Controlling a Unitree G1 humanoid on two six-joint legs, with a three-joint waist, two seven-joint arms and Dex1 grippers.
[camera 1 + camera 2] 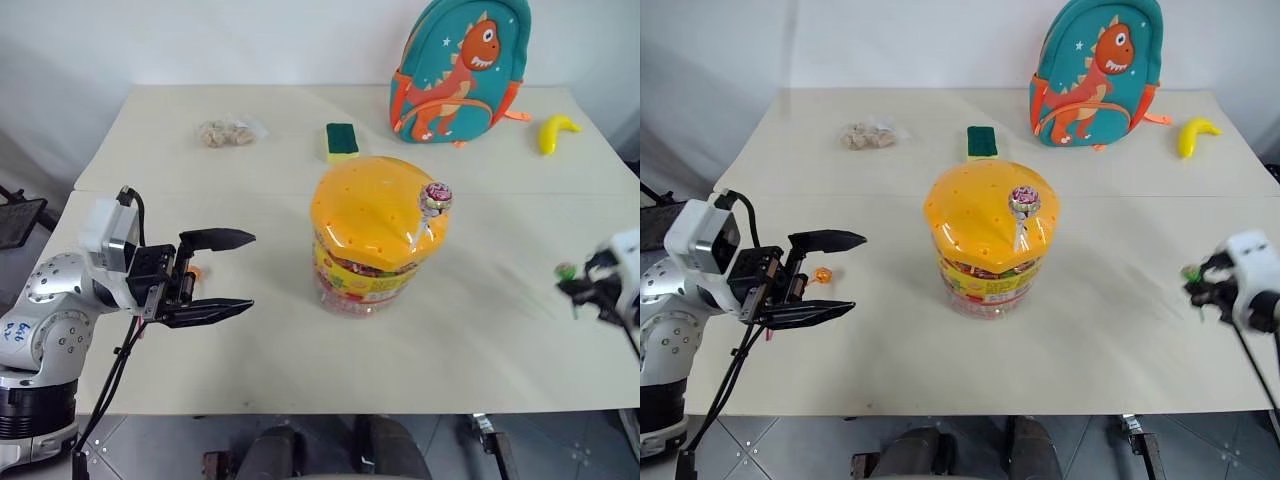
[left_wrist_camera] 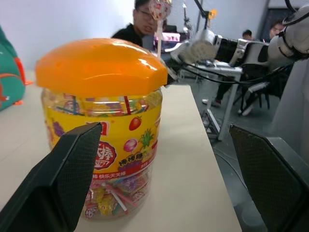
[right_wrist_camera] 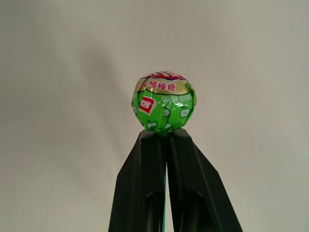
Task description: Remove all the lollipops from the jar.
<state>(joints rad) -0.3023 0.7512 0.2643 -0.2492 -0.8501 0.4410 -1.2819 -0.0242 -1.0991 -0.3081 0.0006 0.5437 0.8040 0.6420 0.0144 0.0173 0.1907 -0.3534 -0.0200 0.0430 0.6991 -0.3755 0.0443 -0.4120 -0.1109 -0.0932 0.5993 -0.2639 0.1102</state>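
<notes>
The jar (image 1: 372, 262), a clear tub with a colourful label and a domed orange lid (image 1: 375, 208), stands in the middle of the table. One lollipop (image 1: 436, 197) in a pink-purple wrapper sticks upright out of the lid on a pale stick. My left gripper (image 1: 232, 274) is open, level with the jar and apart from it on its left; in the left wrist view the jar (image 2: 104, 145) lies between the spread fingers (image 2: 58, 183). My right gripper (image 3: 165, 133), far right over the table, is shut on the stick of a green lollipop (image 3: 164, 107).
A teal dinosaur backpack (image 1: 458, 70), a banana (image 1: 556, 132), a green-yellow sponge (image 1: 342, 141) and a small bag of snacks (image 1: 228, 132) sit along the far side. A small orange round thing (image 1: 822, 274) lies on the table by my left gripper. People sit beyond the table.
</notes>
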